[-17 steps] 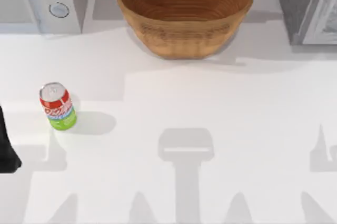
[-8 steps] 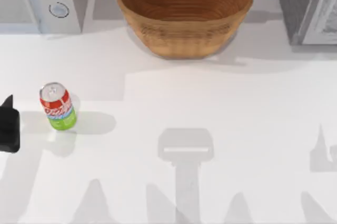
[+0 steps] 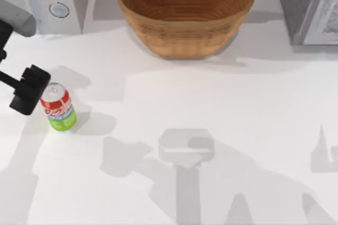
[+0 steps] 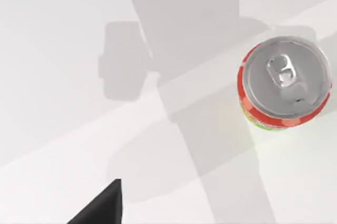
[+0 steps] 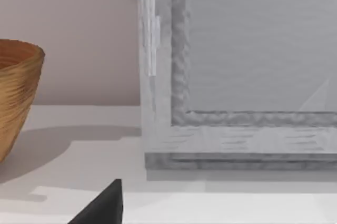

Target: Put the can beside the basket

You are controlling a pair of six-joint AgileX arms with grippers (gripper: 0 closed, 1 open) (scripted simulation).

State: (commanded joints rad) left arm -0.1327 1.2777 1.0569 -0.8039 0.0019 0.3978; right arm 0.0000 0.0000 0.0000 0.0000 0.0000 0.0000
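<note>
On the left side of the counter (image 3: 222, 109) the can (image 3: 58, 108) stands upright, far from the basket (image 3: 185, 11) at the back. The left claw (image 3: 30, 90) hangs just beside it; I cannot tell if it is released or clenched

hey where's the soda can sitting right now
In the top view the can stands upright on the table near its left side, well short of the basket. The left gripper is right beside it.
</note>
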